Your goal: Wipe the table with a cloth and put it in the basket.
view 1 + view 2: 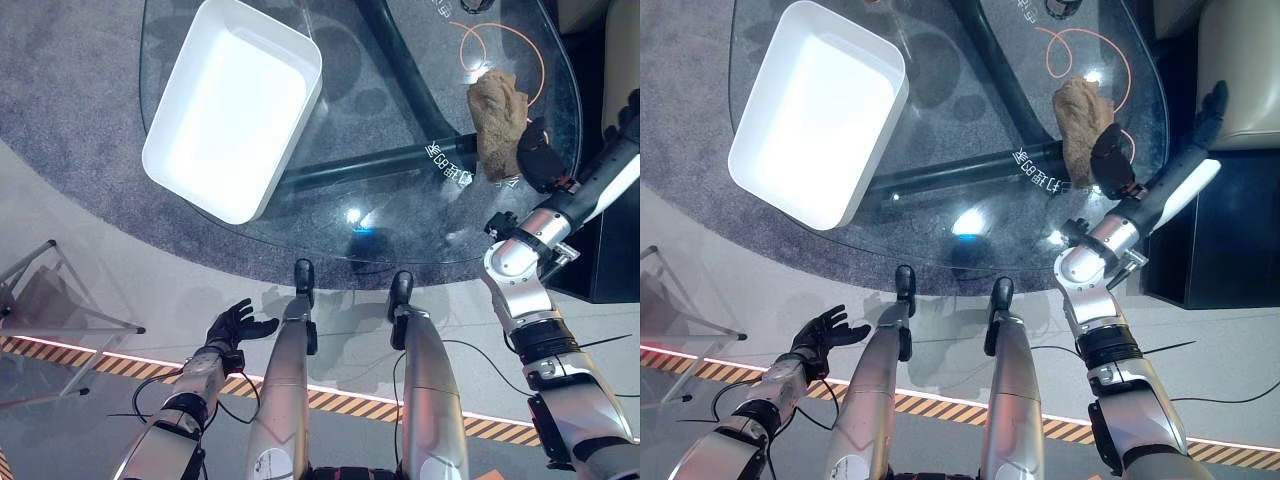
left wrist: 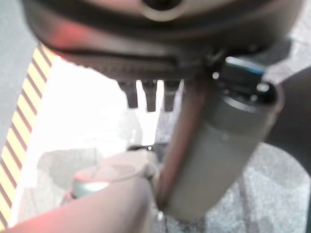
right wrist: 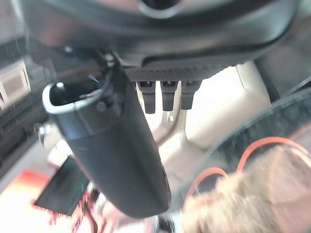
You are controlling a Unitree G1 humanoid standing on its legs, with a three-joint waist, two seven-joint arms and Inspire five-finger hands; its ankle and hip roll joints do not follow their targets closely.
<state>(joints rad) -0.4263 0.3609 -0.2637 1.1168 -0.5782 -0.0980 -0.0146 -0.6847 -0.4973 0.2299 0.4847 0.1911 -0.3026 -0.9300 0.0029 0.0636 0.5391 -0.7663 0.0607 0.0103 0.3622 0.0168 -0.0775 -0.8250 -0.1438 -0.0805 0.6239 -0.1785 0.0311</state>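
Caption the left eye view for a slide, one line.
Right hand at the tan cloth on the glass table; white basket waits; left hand open, low.

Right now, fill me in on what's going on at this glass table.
The robot's right hand moves through the air by the near end of a brown cloth lying on the glass table, set to wipe. The white basket sits on the table's left side. The left hand hangs open below the table edge.

You're looking at a glossy glass table [image 1: 400, 215] — clear, reflective. The cloth [image 1: 498, 110] looks rough and nubby; the basket [image 1: 232, 105] is smooth white plastic.
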